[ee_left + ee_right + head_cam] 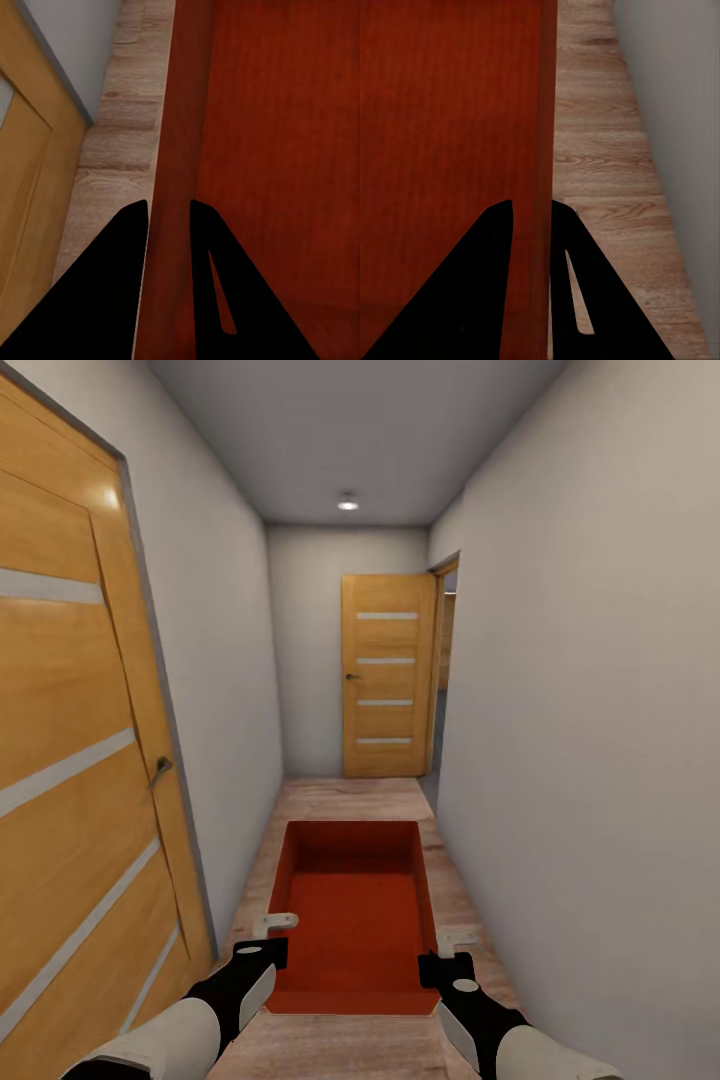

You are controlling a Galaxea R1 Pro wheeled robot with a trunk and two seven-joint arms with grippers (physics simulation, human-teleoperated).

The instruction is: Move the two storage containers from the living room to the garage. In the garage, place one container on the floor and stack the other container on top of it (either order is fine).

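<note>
One orange-red storage container (355,920) hangs level in front of me over a hallway's wood planks, its open top up and nothing inside. My left gripper (275,925) is shut on its left side wall (176,150), one finger inside and one outside. On the opposite wall (544,112), my right gripper (455,940) is shut the same way. The wrist views show each thin wall pinched between the dark fingers (127,247) (491,247). The other container, the living room and the garage are out of view.
A narrow corridor with white walls runs ahead. A wooden door (70,760) with frosted strips stands close on the left. A similar door (388,675) stands open at the far end, with an open doorway (445,670) beside it on the right. Light plank flooring (350,795) runs ahead.
</note>
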